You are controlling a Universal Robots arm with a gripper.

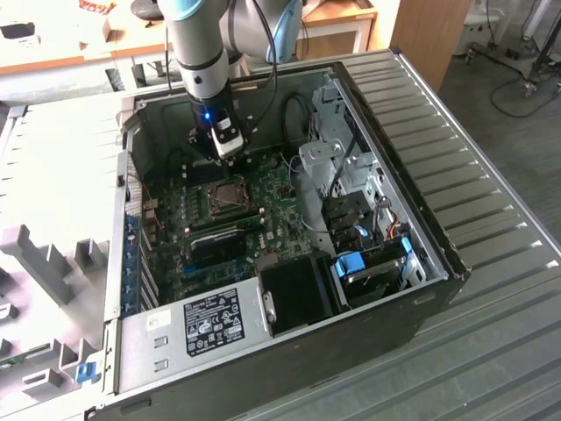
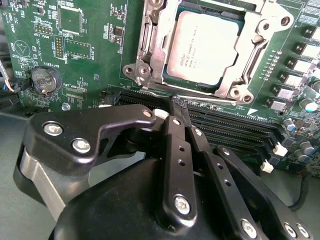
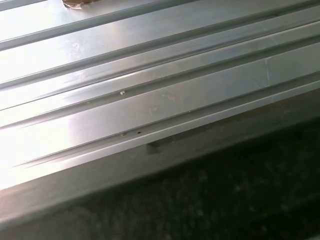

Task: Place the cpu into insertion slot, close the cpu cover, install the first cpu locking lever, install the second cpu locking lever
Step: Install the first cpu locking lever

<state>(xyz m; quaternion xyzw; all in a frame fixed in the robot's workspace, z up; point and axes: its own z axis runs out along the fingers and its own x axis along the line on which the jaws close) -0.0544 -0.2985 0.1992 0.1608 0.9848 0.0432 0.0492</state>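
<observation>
The cpu (image 2: 202, 47), a square chip with a silver-tan top, sits in the insertion slot (image 2: 169, 81) on the green motherboard. The cpu cover (image 2: 252, 52), a grey metal frame, lies flat around it, and the chip shows through its window. A thin metal lever rod (image 2: 200, 96) runs along the socket's edge nearest my fingers; I cannot tell whether it is latched. My gripper (image 2: 176, 106) is shut with nothing in it, its tips over the memory slots just beside the socket. In the exterior view the gripper (image 1: 226, 151) hangs just above the socket (image 1: 230, 195) inside the open case.
Long black memory slots (image 2: 225, 125) lie beside the socket, and a coin battery (image 2: 44, 80) sits further off on the board. The case walls (image 1: 123, 219), power supply (image 1: 215, 320) and drive cage (image 1: 368, 254) hem in the board. Ribbed metal table (image 3: 150, 100) surrounds the case.
</observation>
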